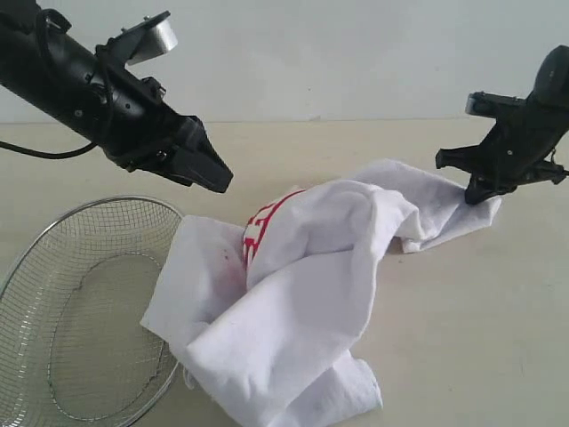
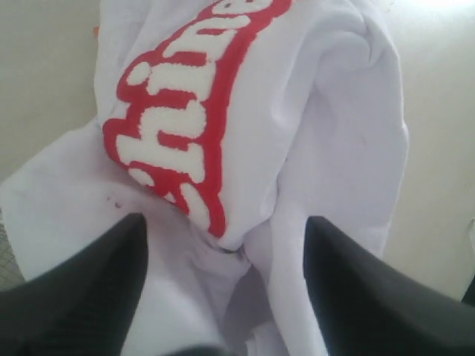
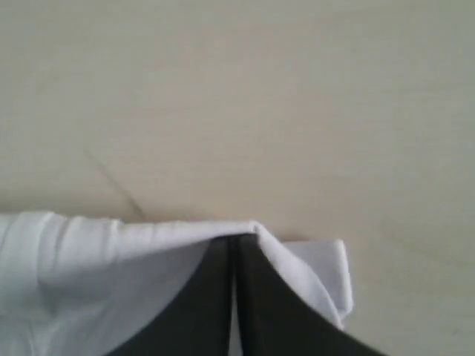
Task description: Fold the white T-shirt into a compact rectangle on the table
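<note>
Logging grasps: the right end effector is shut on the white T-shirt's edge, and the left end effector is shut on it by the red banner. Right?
No: the left end effector is open, jaws spread over the white T-shirt by the red banner, as the left wrist view shows. The right end effector is shut on its edge.

The white cloth T-shirt point(image 1: 302, 294) is soft, matt and creased; its red chest banner point(image 2: 185, 111) carries fuzzy, raised white lettering. The pale beige table point(image 1: 462, 338) looks smooth and matt, with a faint grain. The round wire-mesh basket point(image 1: 80, 258) is shiny metal. The left gripper point(image 2: 223, 237) has dull black fingers point(image 2: 89, 289).
</note>
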Robot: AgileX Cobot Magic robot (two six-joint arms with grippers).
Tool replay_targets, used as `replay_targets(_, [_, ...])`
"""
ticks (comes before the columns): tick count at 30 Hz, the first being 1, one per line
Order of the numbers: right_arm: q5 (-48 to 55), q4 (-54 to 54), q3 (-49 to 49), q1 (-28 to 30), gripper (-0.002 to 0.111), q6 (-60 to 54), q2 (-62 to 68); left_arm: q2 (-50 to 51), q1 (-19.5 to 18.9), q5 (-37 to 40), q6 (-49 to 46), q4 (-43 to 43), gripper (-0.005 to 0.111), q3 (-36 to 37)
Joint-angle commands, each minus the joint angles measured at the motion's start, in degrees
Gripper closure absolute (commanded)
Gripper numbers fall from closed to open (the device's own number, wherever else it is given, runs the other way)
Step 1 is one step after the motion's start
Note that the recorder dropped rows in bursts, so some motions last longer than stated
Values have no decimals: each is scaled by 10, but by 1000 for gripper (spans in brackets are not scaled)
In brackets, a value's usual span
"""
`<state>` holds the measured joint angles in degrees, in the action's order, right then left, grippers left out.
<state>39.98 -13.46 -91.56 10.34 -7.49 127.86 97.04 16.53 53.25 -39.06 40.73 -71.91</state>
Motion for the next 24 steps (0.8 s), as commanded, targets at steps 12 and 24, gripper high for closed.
replay_targets(12, [181, -119, -118, 33, 108, -40, 6, -5, -3, -15, 5, -1, 49, -4])
replay_targets(24, [98, -99, 36, 11, 108, -54, -38, -5, -3, -25, 5, 5, 49, -4])
